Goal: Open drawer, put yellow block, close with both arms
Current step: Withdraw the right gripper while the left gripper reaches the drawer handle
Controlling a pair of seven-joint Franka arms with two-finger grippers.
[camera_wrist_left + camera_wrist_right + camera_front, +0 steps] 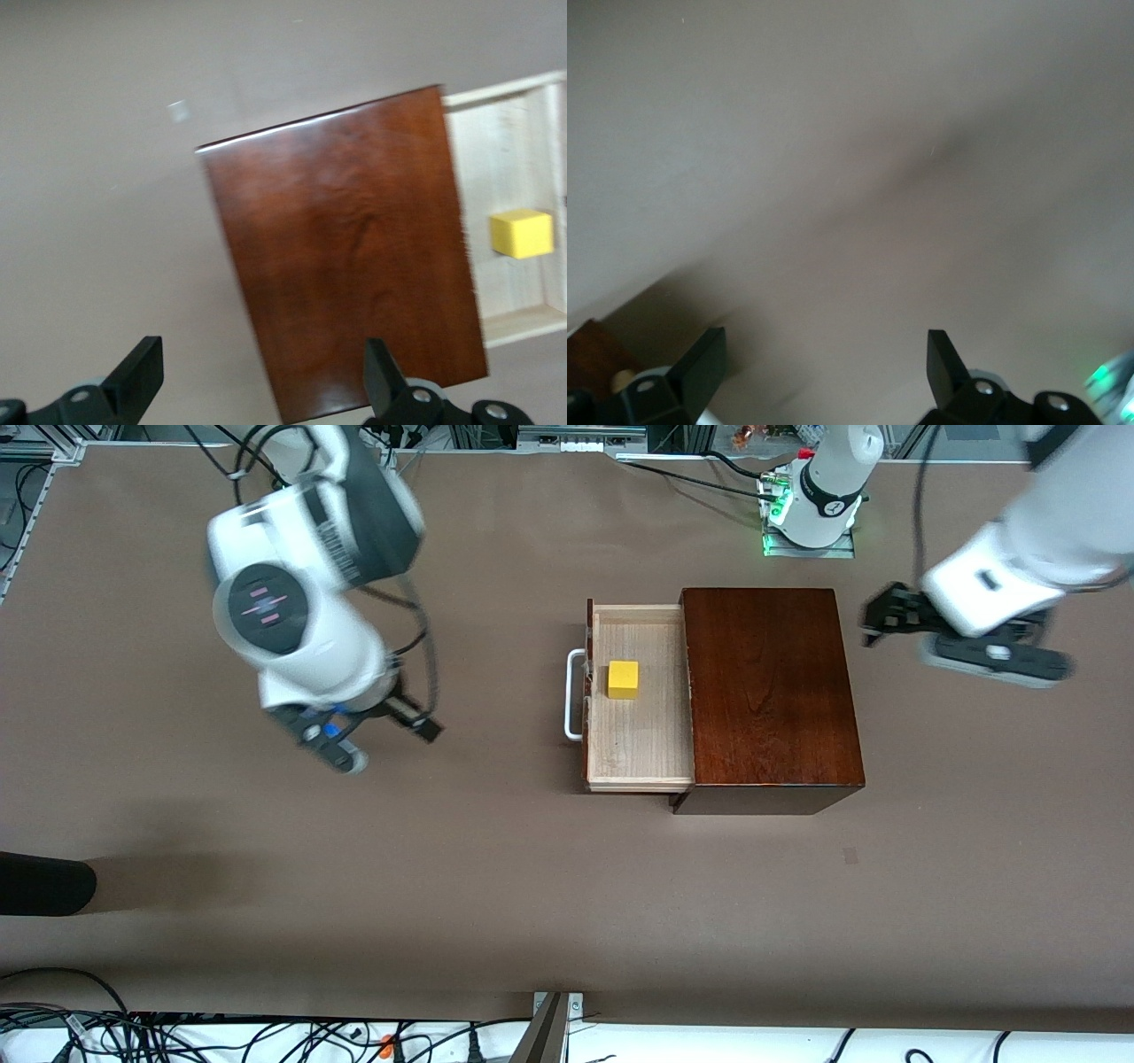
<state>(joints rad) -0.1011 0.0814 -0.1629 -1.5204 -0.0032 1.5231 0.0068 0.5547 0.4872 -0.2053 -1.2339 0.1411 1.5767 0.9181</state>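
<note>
On the brown surface [496,886], the drawer [638,753] stood pulled out of the dark mahogany box [771,691] toward the right arm's end, its white handle [573,695] leading, and the yellow block [623,679] lay inside on the pale tray. Over bare surface at that end, well apart from the handle, hung the right pincer [824,372], fingers spread wide and holding nothing. The left pincer [261,381] hovered just past the box's closed end, likewise wide and empty.
</note>
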